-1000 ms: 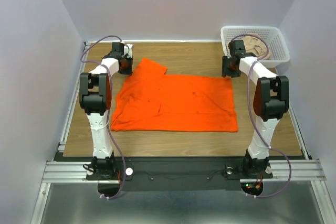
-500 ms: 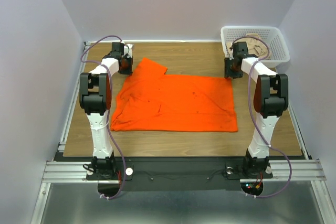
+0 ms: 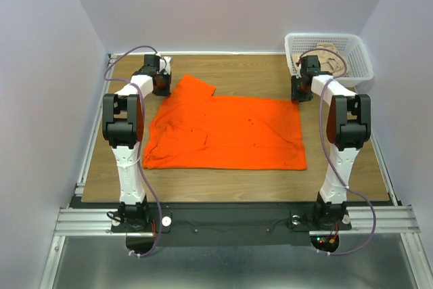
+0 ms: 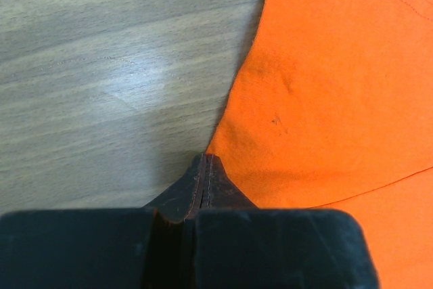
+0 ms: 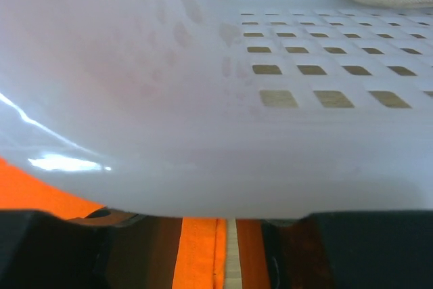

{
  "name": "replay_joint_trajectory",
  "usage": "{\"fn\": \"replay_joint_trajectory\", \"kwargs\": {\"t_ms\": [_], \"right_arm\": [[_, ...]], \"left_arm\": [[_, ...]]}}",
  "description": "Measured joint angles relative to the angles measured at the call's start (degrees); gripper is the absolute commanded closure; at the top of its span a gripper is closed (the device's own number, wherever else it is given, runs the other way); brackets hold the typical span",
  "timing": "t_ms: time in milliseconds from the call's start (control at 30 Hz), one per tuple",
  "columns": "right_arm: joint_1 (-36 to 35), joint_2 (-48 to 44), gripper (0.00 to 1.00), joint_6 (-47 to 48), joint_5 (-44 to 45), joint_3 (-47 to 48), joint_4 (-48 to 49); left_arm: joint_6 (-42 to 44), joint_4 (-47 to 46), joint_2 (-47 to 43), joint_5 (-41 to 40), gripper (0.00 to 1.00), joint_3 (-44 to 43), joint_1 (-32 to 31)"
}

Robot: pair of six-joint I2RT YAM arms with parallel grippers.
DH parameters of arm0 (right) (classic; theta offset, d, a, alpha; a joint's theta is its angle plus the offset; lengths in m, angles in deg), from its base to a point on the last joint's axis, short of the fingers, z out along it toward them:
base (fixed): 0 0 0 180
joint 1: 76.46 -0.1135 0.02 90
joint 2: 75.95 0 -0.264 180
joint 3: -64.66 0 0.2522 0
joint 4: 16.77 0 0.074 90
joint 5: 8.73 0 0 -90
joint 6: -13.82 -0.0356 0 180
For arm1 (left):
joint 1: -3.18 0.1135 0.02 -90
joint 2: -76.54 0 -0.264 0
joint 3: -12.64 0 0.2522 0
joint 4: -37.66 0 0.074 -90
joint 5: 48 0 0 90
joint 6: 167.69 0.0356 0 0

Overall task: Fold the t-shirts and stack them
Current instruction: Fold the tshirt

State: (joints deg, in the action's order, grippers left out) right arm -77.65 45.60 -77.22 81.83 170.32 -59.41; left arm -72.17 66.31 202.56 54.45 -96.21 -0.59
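The bright orange t-shirt [image 3: 226, 133] lies spread flat on the wooden table [image 3: 250, 72], one sleeve pointing to the back left. My left gripper [image 3: 164, 86] is low at that sleeve's outer edge. In the left wrist view its jaws [image 4: 204, 160] are pressed together, the tip touching the orange cloth [image 4: 338, 86]; no cloth shows between them. My right gripper [image 3: 300, 94] is down at the shirt's back right corner. Its jaws [image 5: 222, 255] stand apart, with the orange hem [image 5: 196, 252] and a strip of table between them. The beige t-shirt [image 3: 329, 57] lies bundled in the basket.
The white lattice basket [image 3: 327, 36] stands at the back right corner, right behind my right gripper; its wall [image 5: 203, 99] fills most of the right wrist view. Grey walls enclose the table on three sides.
My right gripper has shifted slightly right, toward the basket, and its jaws have narrowed over the shirt's corner. The left arm and the shirt have not visibly moved.
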Motion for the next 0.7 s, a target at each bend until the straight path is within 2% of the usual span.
{"fn": "replay_joint_trajectory", "kwargs": {"t_ms": [367,700], "right_arm": [[0.87,0.22,0.99,1.07,-2.08,-0.02,0.39],[0.9,-0.48,0.99,1.33,-2.45,-0.02,0.61]], "left_arm": [[-0.02,0.0,0.0,0.0,1.0,0.0,0.0],[-0.17,0.07,-0.09,0.17,1.0,-0.09,0.02]]}}
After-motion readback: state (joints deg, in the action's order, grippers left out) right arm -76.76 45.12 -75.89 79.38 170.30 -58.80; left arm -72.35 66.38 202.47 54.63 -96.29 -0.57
